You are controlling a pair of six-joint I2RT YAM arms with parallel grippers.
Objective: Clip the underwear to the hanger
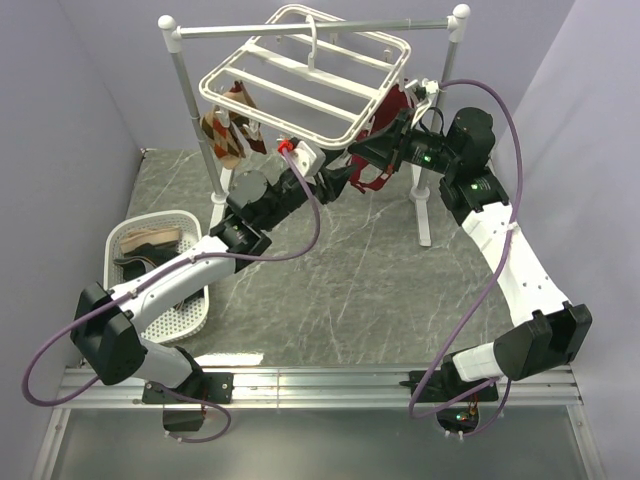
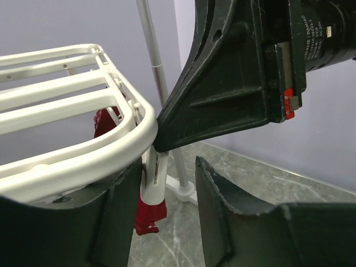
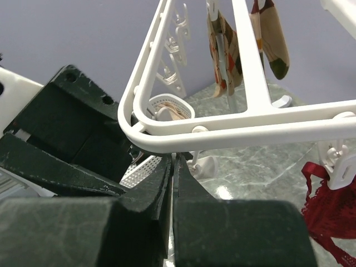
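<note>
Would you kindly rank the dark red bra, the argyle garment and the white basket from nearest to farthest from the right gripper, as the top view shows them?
1. Dark red bra, hanging right beside the right gripper.
2. Argyle garment, hanging farther off to the left.
3. White basket, at the view's far lower left.

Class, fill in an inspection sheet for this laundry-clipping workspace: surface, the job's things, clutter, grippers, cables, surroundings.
Surface: grey marbled table; no spills seen.
Job's things: hanger hangs from the rail stand; underwear is probably the dark fabric in the basket, not clipped.
Clutter: argyle garment and red bra clipped to the hanger; white basket at the left.
Grippers: left gripper, jaws open at the hanger's near corner; right gripper, jaws shut just under that corner.
Cables: purple cables loop off both arms; no snag seen.
Surroundings: plain pale walls; nothing else seen.
</note>
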